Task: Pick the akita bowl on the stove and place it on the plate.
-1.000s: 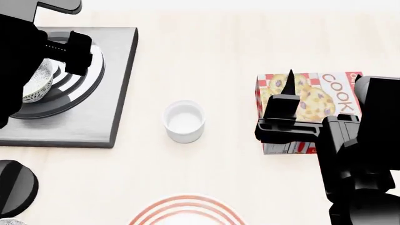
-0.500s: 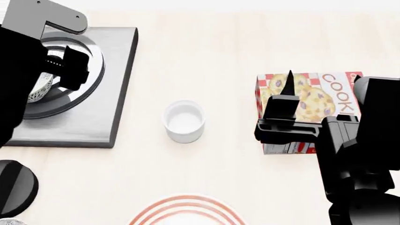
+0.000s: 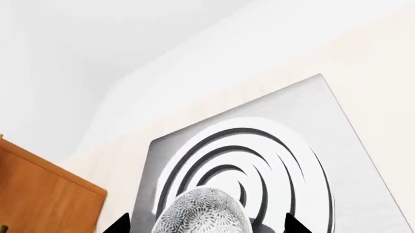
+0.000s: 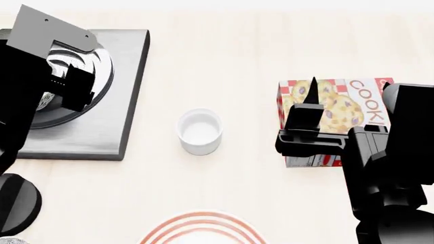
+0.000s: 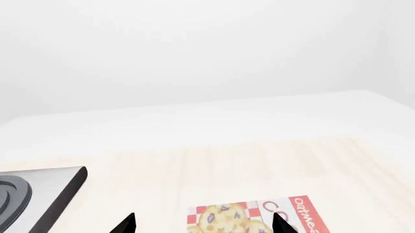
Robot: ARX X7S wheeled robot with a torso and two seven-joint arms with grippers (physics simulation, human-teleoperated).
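Note:
The akita bowl (image 3: pixel 201 213), white with a dense grey floral pattern, sits on the ring burner of the dark-grey stove (image 3: pixel 363 160). My left gripper (image 3: pixel 206 225) is open, one black fingertip on each side of the bowl with a gap both ways. In the head view my left arm covers nearly all of the bowl, leaving a sliver (image 4: pixel 44 99) on the stove (image 4: pixel 119 101). The red-ringed plate (image 4: pixel 196 230) shows only its far rim at the near edge. My right gripper (image 5: pixel 202 223) is open and holds nothing, hovering near the cookie box (image 5: pixel 253 216).
A small plain white cup (image 4: pixel 199 131) stands between stove and cookie box (image 4: pixel 339 104). A round black knob (image 4: pixel 17 201) lies in front of the stove. A patterned rim (image 4: pixel 9 240) peeks in at the bottom-left corner. An orange-brown wooden panel (image 3: pixel 45 194) stands beside the stove.
My left arm has moved further over the burner, its grey bracket sliding into the head view, so it hides more of the bowl. The right arm has not moved.

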